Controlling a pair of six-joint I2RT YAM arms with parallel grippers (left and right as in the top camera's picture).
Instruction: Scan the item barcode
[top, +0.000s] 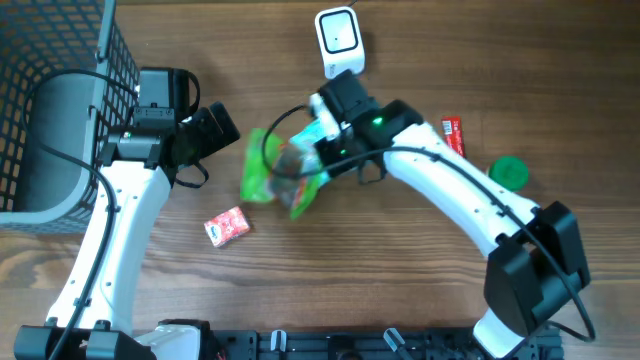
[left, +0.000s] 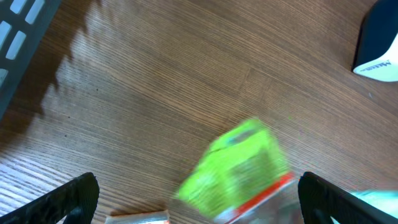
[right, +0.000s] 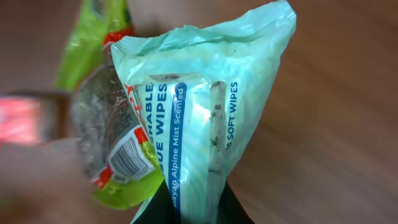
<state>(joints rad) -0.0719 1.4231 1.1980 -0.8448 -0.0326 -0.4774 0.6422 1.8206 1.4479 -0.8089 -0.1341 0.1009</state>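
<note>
The right gripper (right: 189, 202) is squeezing the wipes pack (right: 205, 106), the left gripper (left: 199, 199) is hanging wide open, and the pack should be turning slowly, flat toward the scanner (top: 338, 38).

The whole table (top: 420, 60) is seen from straight above, at a distance. From the left wrist the wood is viewed close and slantwise, between the left fingers (left: 68, 199). From the right wrist the wipes pack (right: 205, 106) is seen very near, filling the frame. The green packet (top: 262, 170) is shared by all three views.
</note>
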